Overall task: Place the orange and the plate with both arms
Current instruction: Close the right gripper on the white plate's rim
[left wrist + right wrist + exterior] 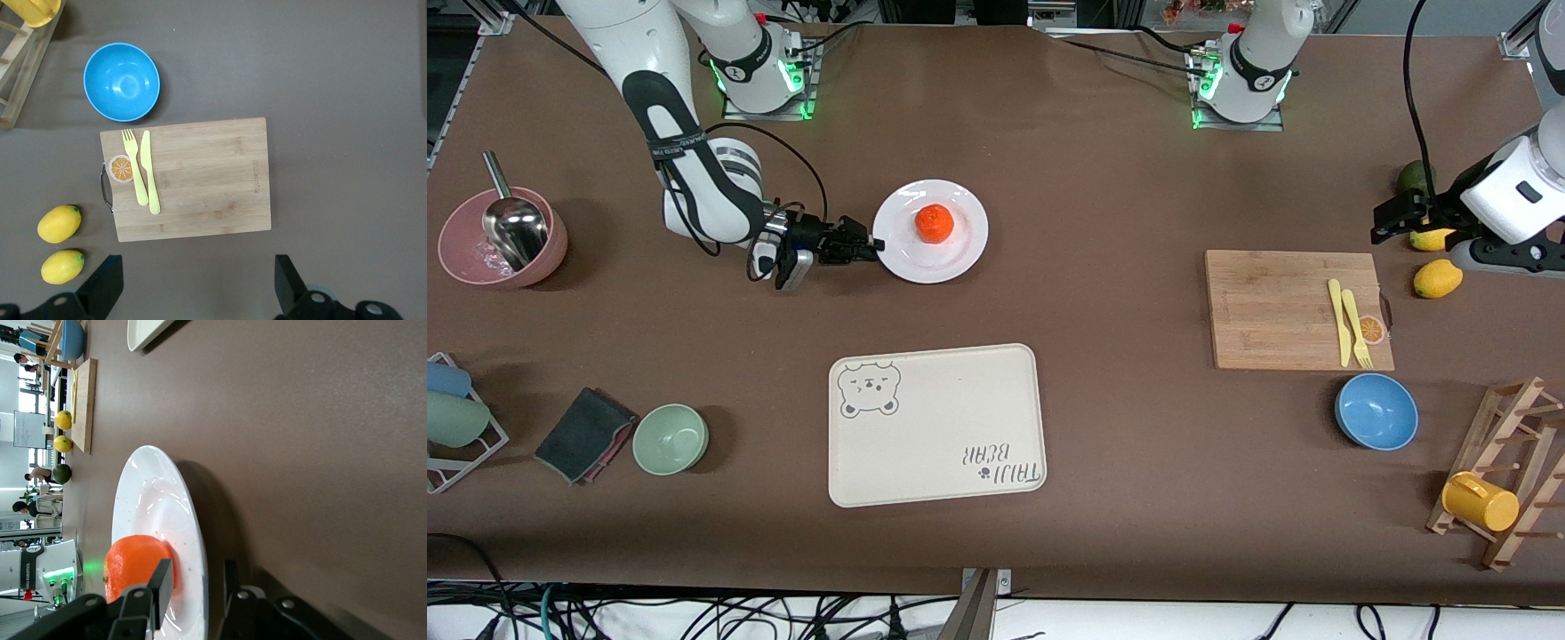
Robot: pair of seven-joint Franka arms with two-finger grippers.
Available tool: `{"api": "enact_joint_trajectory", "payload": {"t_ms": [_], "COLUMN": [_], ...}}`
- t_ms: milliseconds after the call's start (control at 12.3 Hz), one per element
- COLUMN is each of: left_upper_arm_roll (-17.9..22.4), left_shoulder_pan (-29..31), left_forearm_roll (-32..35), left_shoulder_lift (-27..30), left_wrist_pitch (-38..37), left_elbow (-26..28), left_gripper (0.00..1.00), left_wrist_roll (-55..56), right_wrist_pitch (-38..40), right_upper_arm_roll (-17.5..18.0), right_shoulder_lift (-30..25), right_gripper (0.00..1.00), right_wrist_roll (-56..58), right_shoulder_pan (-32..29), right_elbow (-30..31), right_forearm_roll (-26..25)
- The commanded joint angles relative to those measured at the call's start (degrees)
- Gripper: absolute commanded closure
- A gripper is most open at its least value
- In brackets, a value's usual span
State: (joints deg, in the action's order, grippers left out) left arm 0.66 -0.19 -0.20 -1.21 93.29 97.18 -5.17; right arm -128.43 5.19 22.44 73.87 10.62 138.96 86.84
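Right gripper (pixel 869 244), lying low over the counter (pixel 1103 178), straddles the rim of the plate (pixel 903 253) at the edge toward the right arm's end, one finger above and one below; whether the pads already bite is hard to tell. The sideways approach suits lifting the plate level with its load. The orange (pixel 935 223), small, bright and dimpled, sits on the glossy white plate near its centre. Left gripper (pixel 193 283) waits, spread wide, above the cutting board (pixel 200 177).
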Motion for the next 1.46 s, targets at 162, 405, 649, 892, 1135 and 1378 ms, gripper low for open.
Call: {"api": "enact_joint_trajectory", "payload": {"t_ms": [162, 405, 649, 892, 1135, 1378], "left_upper_arm_roll": [-0.05, -0.05, -0.05, -0.05, -0.05, -0.05], "left_shoulder_pan": [-0.34, -0.34, -0.43, -0.43, -0.43, -0.52], "left_forearm_roll": [1.08, 1.08, 1.08, 1.08, 1.08, 1.08], "left_shoulder_lift": [-0.29, -0.29, -0.38, -0.64, -0.64, -0.64], "left_wrist_pitch": [-0.92, -0.92, -0.92, -0.92, -0.92, -0.92], "left_elbow": [-1.11, -1.11, -1.2, -1.2, -1.2, -1.2], "left_gripper": [0.0, 0.0, 0.0, 0.0, 0.0, 0.0], "left_wrist_roll": [-1.16, -1.16, -1.07, -1.07, -1.07, -1.07], "right_wrist_pitch": [-2.86, -4.98, -5.42, -5.51, -5.51, -5.51], "right_upper_arm_roll": [0.61, 0.79, 0.79, 0.79, 0.79, 0.79], "right_shoulder_lift": [-0.03, -0.03, -0.03, -0.03, -0.03, -0.03], "right_gripper": [0.64, 0.68, 0.7, 0.81, 0.88, 0.94], "right_wrist_roll": [3.91, 4.71, 4.8, 4.88, 4.97, 4.97], "right_shoulder_pan": [1.94, 4.05, 4.41, 4.41, 4.41, 4.5], "right_elbow": [1.22, 1.22, 1.22, 1.22, 1.22, 1.22], "right_forearm_roll": [4.64, 7.37, 7.38, 7.46, 7.38, 7.46]}}
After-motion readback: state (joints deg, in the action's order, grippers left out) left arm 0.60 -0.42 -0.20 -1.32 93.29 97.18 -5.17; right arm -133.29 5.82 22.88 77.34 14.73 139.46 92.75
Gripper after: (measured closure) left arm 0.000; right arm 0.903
